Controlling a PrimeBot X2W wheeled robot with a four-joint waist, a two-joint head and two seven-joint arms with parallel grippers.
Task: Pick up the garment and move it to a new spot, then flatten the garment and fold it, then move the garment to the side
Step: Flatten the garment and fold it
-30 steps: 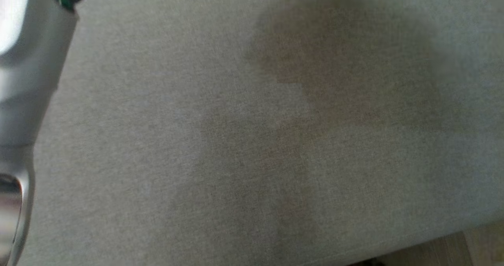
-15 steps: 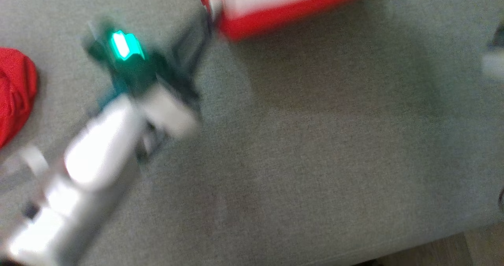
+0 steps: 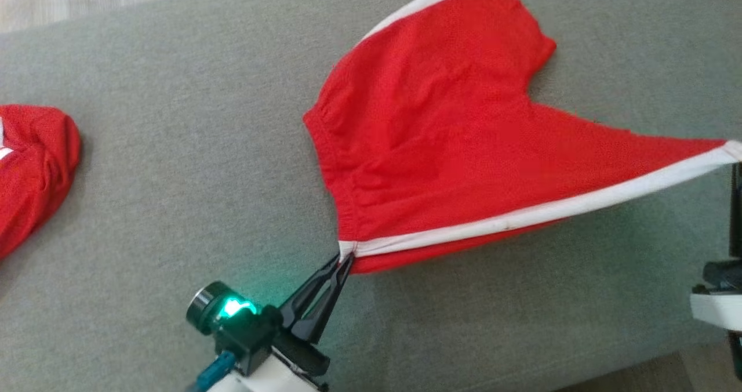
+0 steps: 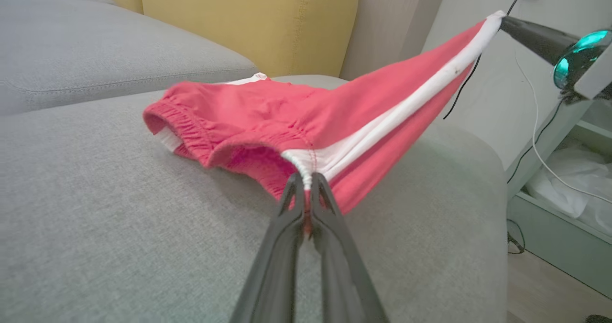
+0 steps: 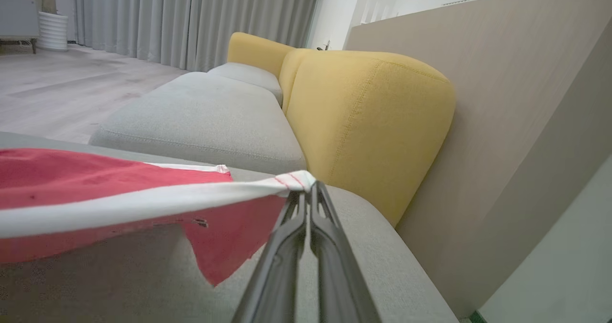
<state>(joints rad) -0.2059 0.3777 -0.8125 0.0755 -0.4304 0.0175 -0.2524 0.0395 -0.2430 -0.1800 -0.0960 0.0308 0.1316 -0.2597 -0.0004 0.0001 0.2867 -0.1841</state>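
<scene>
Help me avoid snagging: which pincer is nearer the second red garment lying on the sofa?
Left: the left pincer at the shorts' waistband, right of that garment; right pincer much farther right.

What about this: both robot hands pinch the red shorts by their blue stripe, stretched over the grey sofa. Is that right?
Not quite. The stripe is white, not blue, as the left wrist view shows. The left hand and the right hand pinch the red shorts by their white stripe, stretched over the grey sofa.
</scene>
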